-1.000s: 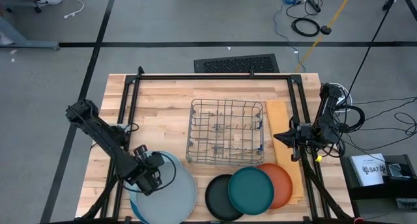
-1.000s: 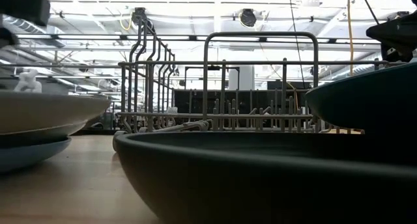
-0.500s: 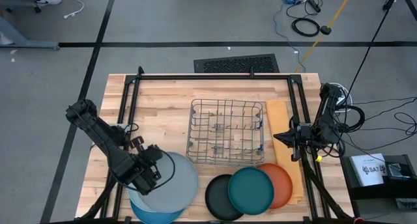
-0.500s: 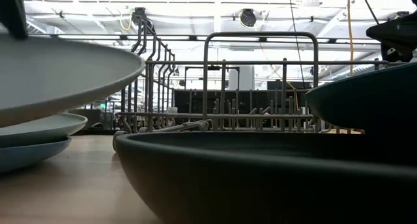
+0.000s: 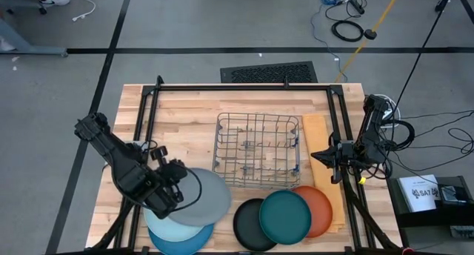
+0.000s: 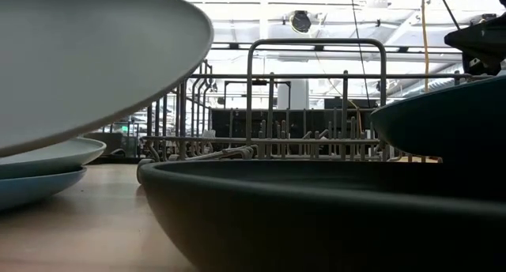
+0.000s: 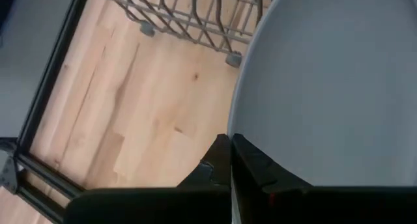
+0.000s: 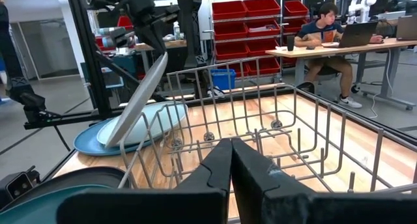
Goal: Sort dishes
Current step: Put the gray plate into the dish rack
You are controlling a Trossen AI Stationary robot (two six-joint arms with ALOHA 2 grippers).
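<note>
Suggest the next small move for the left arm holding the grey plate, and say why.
Probably carry it on toward the wire rack: the left gripper is shut on the grey plate, which is lifted and tilted clear of the pale blue plate, and the rack's slots look empty.

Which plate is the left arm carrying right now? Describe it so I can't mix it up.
Start at the wire rack mid-table and look to its front-left corner. There the left pincer grips the grey plate by its rim. It is the only large plate tilted up off the table, above the pale blue plate.
</note>
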